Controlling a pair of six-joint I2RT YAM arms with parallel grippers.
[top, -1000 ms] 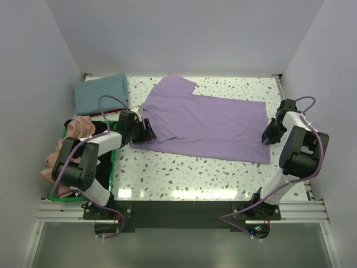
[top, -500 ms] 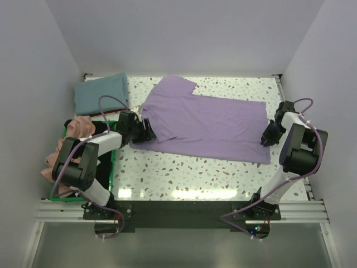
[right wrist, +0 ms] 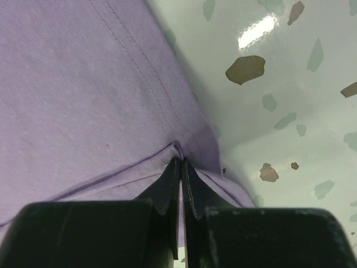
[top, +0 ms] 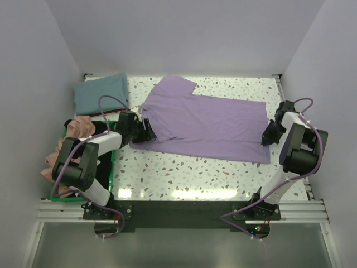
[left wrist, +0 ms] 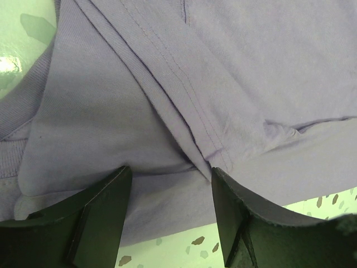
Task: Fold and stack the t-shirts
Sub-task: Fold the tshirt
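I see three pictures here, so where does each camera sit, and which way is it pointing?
Top: fixed above and behind the robot, looking down on the table; left arm and right arm show whole, the purple shirt between them.
Left wrist: on the left arm, looking past the open left gripper at the shirt's layered edges.
Right wrist: on the right arm, looking past the right gripper, shut on the shirt's hem.
Shared: all three show the purple shirt and the speckled table.

Bright, even light, tabletop glare, sharp
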